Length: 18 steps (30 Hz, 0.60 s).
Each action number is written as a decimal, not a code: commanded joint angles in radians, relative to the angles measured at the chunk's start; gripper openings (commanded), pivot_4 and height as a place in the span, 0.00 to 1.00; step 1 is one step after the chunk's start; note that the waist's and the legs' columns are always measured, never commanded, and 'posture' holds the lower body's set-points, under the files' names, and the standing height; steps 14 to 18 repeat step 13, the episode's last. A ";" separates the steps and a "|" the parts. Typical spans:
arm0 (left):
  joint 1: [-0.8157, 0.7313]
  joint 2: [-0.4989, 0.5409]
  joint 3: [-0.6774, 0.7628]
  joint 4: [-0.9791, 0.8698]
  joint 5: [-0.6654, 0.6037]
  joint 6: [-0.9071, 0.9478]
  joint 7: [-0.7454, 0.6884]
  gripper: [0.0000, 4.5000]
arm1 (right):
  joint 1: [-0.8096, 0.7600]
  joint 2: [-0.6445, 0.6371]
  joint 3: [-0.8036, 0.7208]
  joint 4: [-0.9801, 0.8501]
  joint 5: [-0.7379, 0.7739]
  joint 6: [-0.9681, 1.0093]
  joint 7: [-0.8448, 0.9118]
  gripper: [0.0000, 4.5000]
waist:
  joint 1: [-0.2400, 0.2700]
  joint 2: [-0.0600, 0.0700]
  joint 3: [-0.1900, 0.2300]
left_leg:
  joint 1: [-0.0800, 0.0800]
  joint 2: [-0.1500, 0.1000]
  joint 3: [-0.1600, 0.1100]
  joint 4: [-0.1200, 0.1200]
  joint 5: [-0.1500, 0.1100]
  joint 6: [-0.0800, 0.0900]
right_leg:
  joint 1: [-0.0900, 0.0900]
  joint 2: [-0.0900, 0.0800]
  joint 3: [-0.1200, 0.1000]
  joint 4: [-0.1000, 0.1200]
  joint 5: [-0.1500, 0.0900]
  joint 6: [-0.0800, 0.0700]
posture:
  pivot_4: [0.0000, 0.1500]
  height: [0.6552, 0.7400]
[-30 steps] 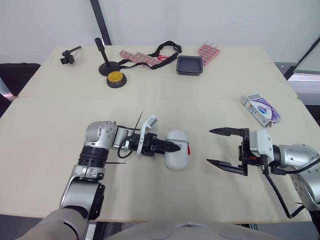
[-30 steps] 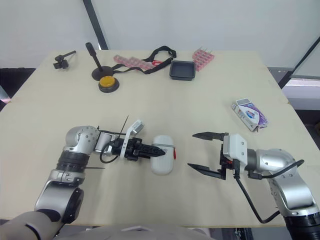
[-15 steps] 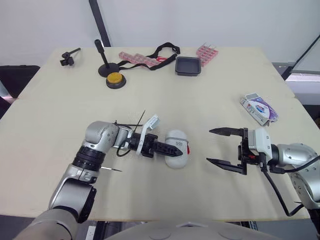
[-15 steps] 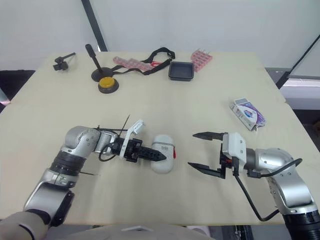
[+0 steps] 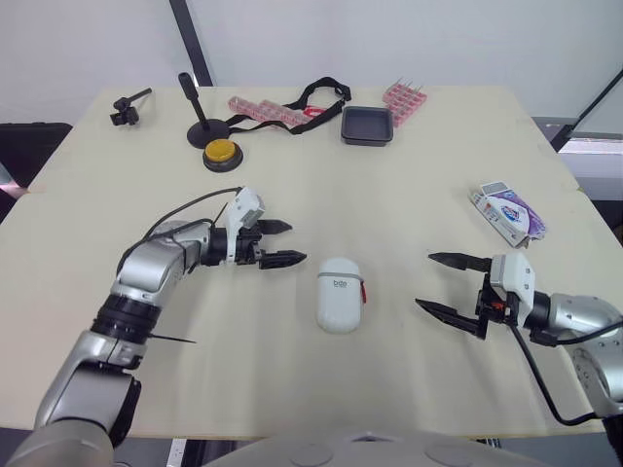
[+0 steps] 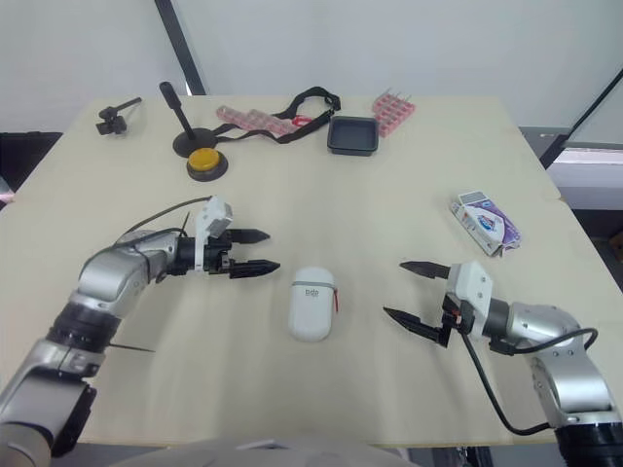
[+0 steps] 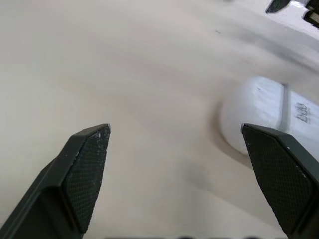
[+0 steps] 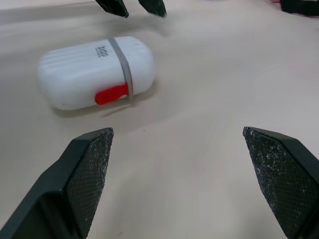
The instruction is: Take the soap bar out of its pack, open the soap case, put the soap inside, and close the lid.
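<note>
Soap case [image 5: 339, 294] closed, untouched; left gripper [image 5: 296, 242] parted, empty; right gripper [image 5: 424, 280] spread wide, empty.

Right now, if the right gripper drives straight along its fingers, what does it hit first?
Probably the soap case. The open right gripper points across bare table at its red-latch side. The case sits off-centre in the wrist view, so one finger would likely touch first.

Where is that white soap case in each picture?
Left eye view: soap case mid-table, beside the left gripper.
Right eye view: case at the same spot.
Left wrist view: case just past one fingertip.
Right wrist view: case ahead, red latch showing.
Shared landmark: the left gripper's black fingertips.
</note>
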 commanded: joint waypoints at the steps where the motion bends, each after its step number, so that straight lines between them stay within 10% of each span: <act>1: 0.115 0.002 0.062 -0.037 0.071 -0.234 0.028 0.99 | 0.007 0.024 -0.040 0.018 -0.022 -0.075 -0.048 1.00 | -0.008 0.000 0.000 | 0.000 0.000 0.000 0.000 0.000 0.000 | 0.000 0.000 0.000 0.000 0.000 0.000 | 1.00 0.87; 18: 0.290 0.051 0.129 -0.114 0.105 -0.267 0.094 0.99 | 0.010 -0.005 -0.048 0.107 -0.004 -0.132 -0.005 1.00 | -0.007 -0.001 0.001 | 0.002 0.001 0.001 0.001 0.000 0.001 | 0.000 0.001 0.001 0.002 -0.003 -0.005 | 1.00 0.87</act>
